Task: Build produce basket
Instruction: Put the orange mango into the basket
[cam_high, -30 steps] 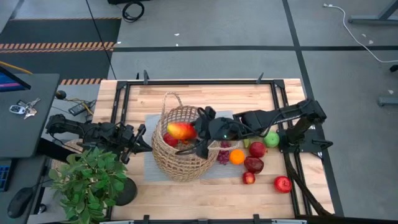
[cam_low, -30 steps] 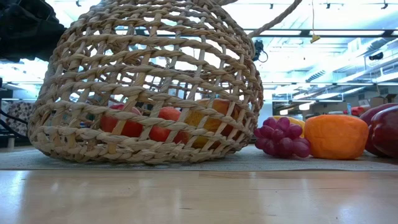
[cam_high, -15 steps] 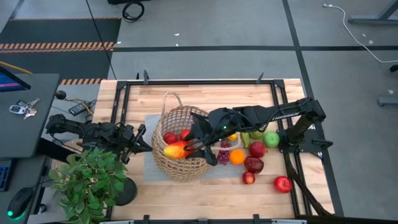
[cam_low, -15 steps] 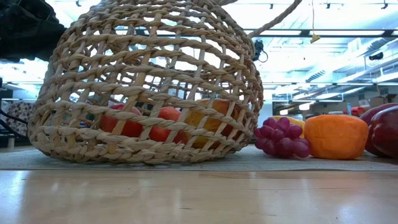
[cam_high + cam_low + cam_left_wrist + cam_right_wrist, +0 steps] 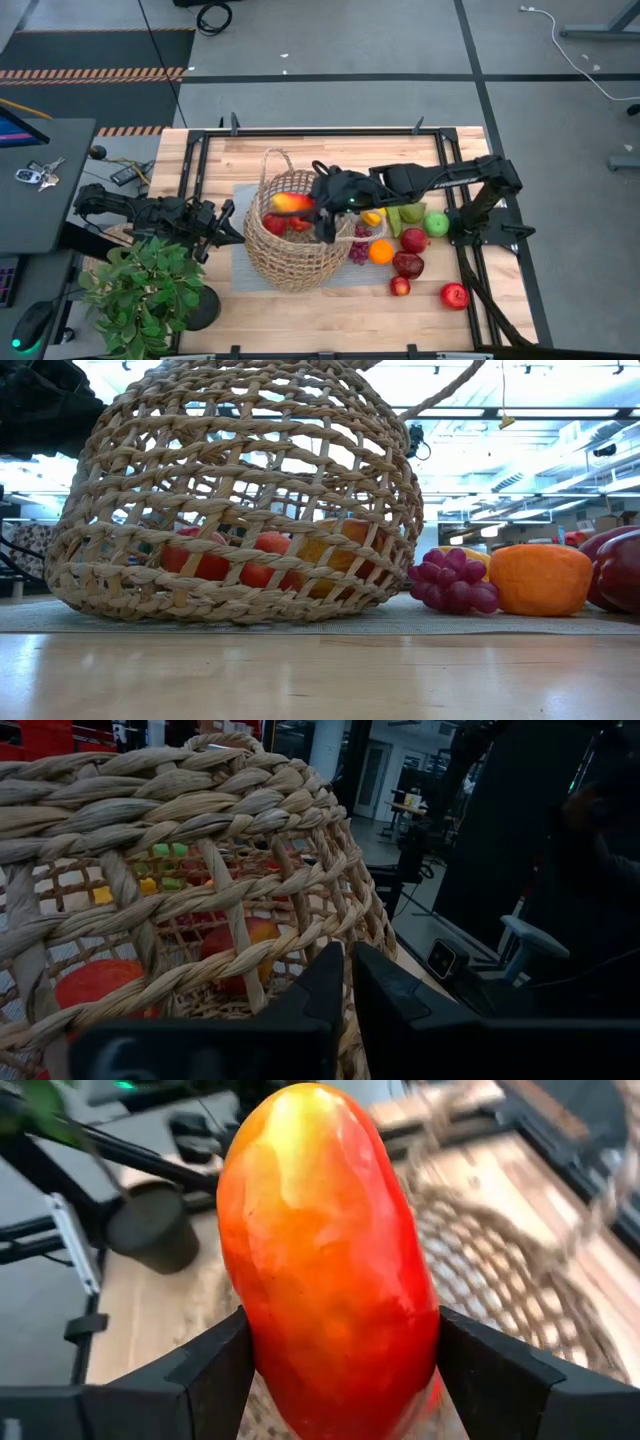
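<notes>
Surface: wooden table (image 5: 300, 310) inside a black frame, grey mat (image 5: 240, 272) under the basket, grey floor beyond.
Basket: tan wicker basket (image 5: 290, 255) upright on the mat at mid-table; one loop handle (image 5: 277, 158) sticks out on the far side. Low view shows it (image 5: 235, 500) close up with red and orange fruit behind the weave.
Right gripper: right gripper (image 5: 303, 206) reaches in from the right, over the basket's opening. Its fingers (image 5: 205, 1370) are pinching the mango (image 5: 325, 1260) from both sides (wrist view fills with it).
Mango: red-orange, yellow at one end, held above the basket (image 5: 291, 204), clear of the fruit already inside.
In basket: at least one red apple (image 5: 274, 225) visible from above; the rest is hidden by the arm.
On table, right of basket: purple grapes (image 5: 358, 252) touching the basket's side in the low view (image 5: 452, 582), orange (image 5: 381, 251) just beside them, lemon (image 5: 372, 217), green pear (image 5: 410, 214), green apple (image 5: 437, 224), red apples (image 5: 414, 240) (image 5: 455, 295).
Left gripper: left gripper (image 5: 226, 226) waits at the basket's left side, fingers (image 5: 325, 985) pressed nearly together, not gripping anything, tips right against the wicker (image 5: 190, 890).
Other: potted plant (image 5: 145, 295) at the front-left corner.
</notes>
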Action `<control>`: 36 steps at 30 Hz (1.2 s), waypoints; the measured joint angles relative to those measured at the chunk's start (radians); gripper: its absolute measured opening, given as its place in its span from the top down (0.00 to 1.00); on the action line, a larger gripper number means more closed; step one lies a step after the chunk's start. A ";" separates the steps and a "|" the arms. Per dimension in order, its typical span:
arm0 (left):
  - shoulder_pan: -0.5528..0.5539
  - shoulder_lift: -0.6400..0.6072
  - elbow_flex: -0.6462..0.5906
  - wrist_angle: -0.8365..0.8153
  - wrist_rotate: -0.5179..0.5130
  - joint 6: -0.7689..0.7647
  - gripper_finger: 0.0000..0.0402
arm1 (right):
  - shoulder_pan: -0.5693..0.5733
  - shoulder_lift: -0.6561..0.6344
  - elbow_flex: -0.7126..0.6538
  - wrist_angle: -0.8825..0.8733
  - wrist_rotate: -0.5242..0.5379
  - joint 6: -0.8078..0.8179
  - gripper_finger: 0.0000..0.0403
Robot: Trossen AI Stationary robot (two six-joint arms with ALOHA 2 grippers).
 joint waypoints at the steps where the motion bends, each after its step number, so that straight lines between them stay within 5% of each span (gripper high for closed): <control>1: 0.000 0.000 0.000 0.000 0.000 0.000 0.92 | -0.007 0.007 0.000 -0.011 0.000 0.013 0.28; 22: 0.000 0.000 0.000 0.007 0.000 0.000 0.93 | -0.183 0.234 0.004 -0.068 -0.389 0.004 0.28; 36: 0.000 0.000 0.000 0.010 0.000 -0.001 0.93 | -0.183 0.283 0.004 -0.102 -0.384 -0.051 0.17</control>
